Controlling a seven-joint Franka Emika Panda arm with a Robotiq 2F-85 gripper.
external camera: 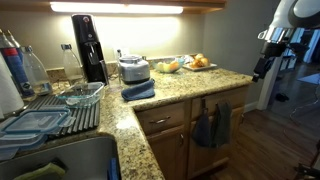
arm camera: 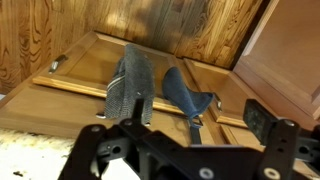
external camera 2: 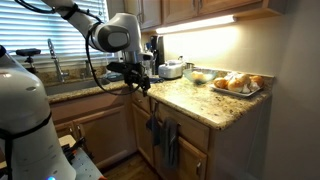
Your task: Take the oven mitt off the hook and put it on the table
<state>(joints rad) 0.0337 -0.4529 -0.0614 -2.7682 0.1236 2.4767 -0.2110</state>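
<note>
The oven mitt (arm camera: pixel 186 97) is small and blue-grey and hangs by a loop from a hook on the wooden cabinet front. In the wrist view it lies right of a longer grey cloth (arm camera: pixel 130 85). It also shows in both exterior views (external camera: pixel 204 128) (external camera 2: pixel 155 128), below the edge of the speckled granite table (external camera: pixel 170 100) (external camera 2: pixel 185 98). My gripper (arm camera: pixel 185 128) is open and empty. It is in front of the cabinet and apart from the mitt, with the mitt's loop between its fingers in the wrist view. It shows above the hanging cloths in an exterior view (external camera 2: pixel 140 82) and also at the table's end (external camera: pixel 263 65).
A folded blue towel (external camera: pixel 138 90), a toaster (external camera: pixel 133 69) and a plate of food (external camera 2: pixel 238 83) are on the counter. A dish rack with containers (external camera: pixel 45 115) stands by the sink. The longer cloth (external camera 2: pixel 170 145) hangs beside the mitt. There is open floor in front of the cabinets.
</note>
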